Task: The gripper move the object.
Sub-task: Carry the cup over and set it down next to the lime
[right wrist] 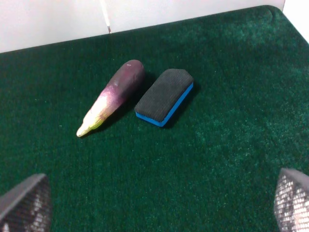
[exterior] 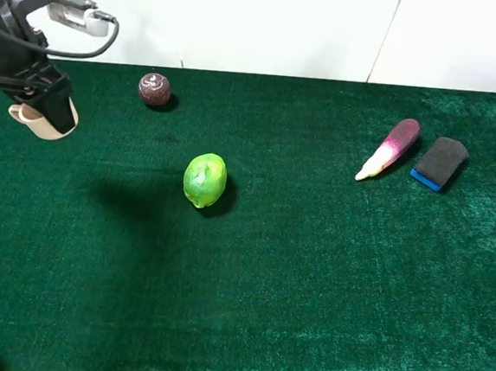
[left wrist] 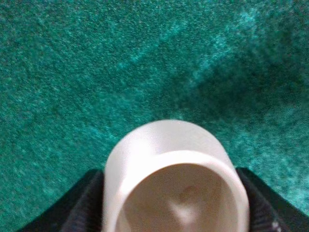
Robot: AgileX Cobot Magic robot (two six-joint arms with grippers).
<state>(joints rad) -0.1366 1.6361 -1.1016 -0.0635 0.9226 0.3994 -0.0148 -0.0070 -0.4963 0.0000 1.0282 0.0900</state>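
Observation:
The cream cup (exterior: pixel 43 122) with its pale orange inside is at the far left of the green cloth, held in my left gripper (exterior: pixel 53 106), whose black jaws stand on either side of it. In the left wrist view the cup (left wrist: pixel 174 159) fills the lower middle, mouth toward the camera, with black fingers (left wrist: pixel 82 210) pressed on both sides. It seems held a little above the cloth. My right gripper (right wrist: pixel 154 208) is open and empty, its two fingertips (right wrist: pixel 26 203) wide apart.
A green round fruit (exterior: pixel 204 180) lies in the middle. A dark maroon ball (exterior: pixel 155 90) sits at the back left. A purple eggplant (exterior: pixel 390 148) (right wrist: pixel 111 96) and a black-and-blue eraser (exterior: pixel 439 162) (right wrist: pixel 164 96) lie at the right. A white wall borders the back.

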